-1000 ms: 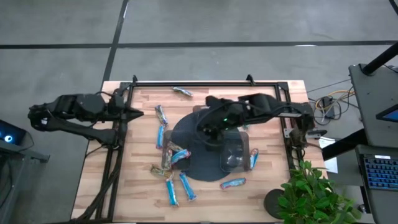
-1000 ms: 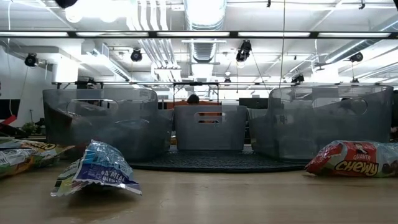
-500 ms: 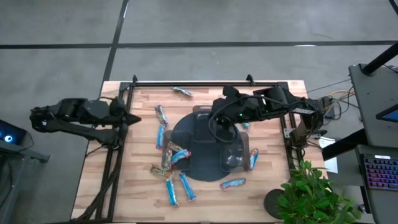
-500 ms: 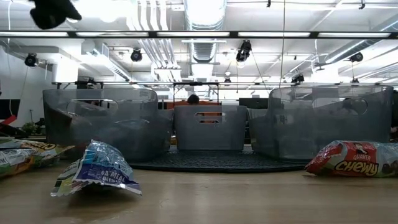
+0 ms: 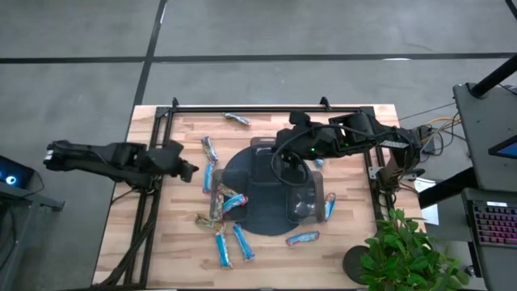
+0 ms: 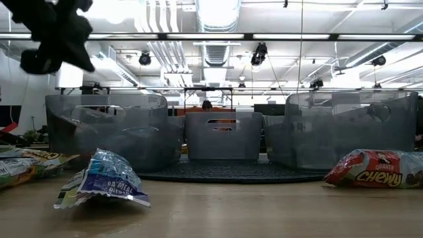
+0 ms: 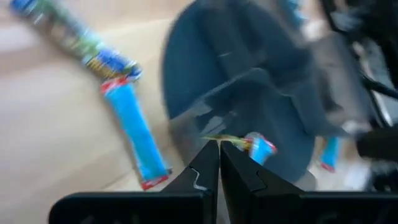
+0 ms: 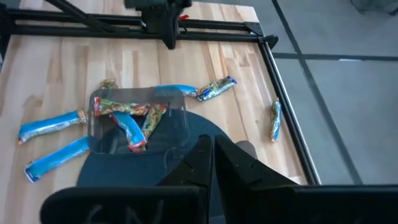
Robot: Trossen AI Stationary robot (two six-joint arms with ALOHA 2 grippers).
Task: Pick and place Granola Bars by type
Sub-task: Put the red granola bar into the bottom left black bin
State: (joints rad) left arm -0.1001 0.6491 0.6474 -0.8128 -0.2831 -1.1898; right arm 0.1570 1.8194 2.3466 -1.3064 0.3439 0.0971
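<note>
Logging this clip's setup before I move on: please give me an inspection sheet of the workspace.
Surface: wooden table inside a black frame.
Job's things: granola bars scattered around a dark round tray; a few lie in a clear bin.
Clutter: nothing seen.
End effectors: left end effector shut, empty, above the table's left side; right end effector shut, empty, over the tray.
Cables: bundle beyond the right edge.
Surroundings: potted plant, keyboard, concrete floor.

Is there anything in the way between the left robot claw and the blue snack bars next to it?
Nothing visible is. The left gripper hangs shut over bare wood at the table's left side, and the nearest blue granola bar lies just beyond it, beside the dark round tray. Only open tabletop shows between them.
</note>
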